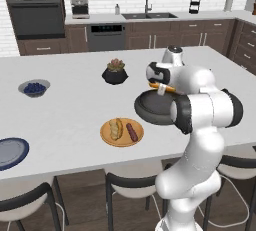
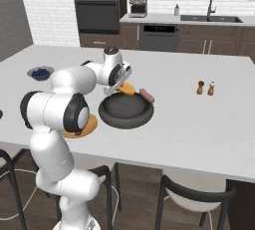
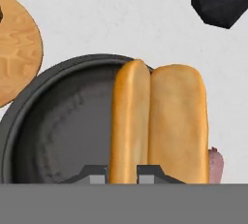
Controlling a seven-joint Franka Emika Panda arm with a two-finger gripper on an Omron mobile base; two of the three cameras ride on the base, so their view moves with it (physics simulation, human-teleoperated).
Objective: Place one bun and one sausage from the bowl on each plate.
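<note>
My gripper [image 3: 123,175] is shut on a golden split bun [image 3: 160,121] and holds it just above the dark bowl [image 3: 58,121]. The gripper [image 1: 160,86] and the bun [image 2: 127,89] hang over the far side of the bowl [image 1: 150,109]. A pink sausage [image 2: 147,95] lies at the bowl's [image 2: 124,110] far rim, and its end [image 3: 216,162] peeks out beside the bun. The orange plate [image 1: 121,140] carries a bun [image 1: 116,128] and a sausage [image 1: 131,131]. The dark blue plate [image 1: 10,152] lies bare at the counter's near left edge.
A black plant pot [image 1: 115,73] stands behind the bowl and a small bowl of blueberries [image 1: 34,88] sits far left. Two shakers [image 2: 205,88] stand to the right. Stools line the counter's near edge.
</note>
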